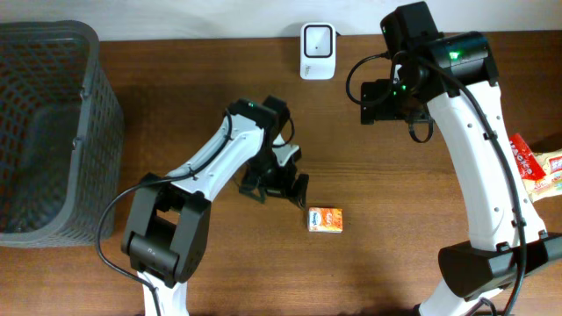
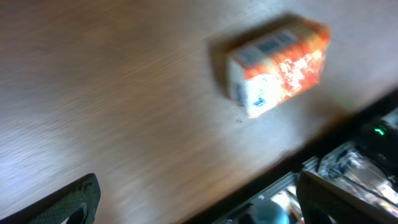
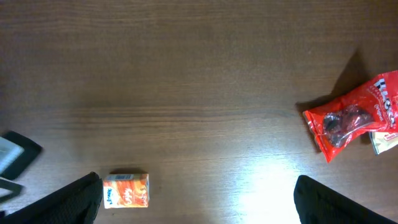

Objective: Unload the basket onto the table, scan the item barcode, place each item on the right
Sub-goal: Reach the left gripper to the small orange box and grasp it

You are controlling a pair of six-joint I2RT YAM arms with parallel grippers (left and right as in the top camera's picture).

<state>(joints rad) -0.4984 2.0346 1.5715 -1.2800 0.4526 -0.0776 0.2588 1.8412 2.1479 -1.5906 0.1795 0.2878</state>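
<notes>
The item, a small orange and white box [image 1: 325, 219], lies flat on the wooden table with a barcode on one narrow side [image 2: 273, 45]. My left gripper [image 1: 277, 190] hovers just left of the box, open and holding nothing; in the left wrist view the box [image 2: 280, 65] lies well ahead of the open gripper [image 2: 199, 205]. My right gripper [image 1: 386, 101] hangs high over the back right of the table, also open [image 3: 199, 202] and holding nothing, with the box [image 3: 127, 190] well away from it. A white scanner [image 1: 317, 51] stands at the back edge.
A large grey basket [image 1: 44, 132] fills the left side. A red snack bag [image 1: 524, 158] [image 3: 351, 118] and other packets [image 1: 549, 175] lie at the right edge. The table's front edge [image 2: 323, 134] runs in front of the box.
</notes>
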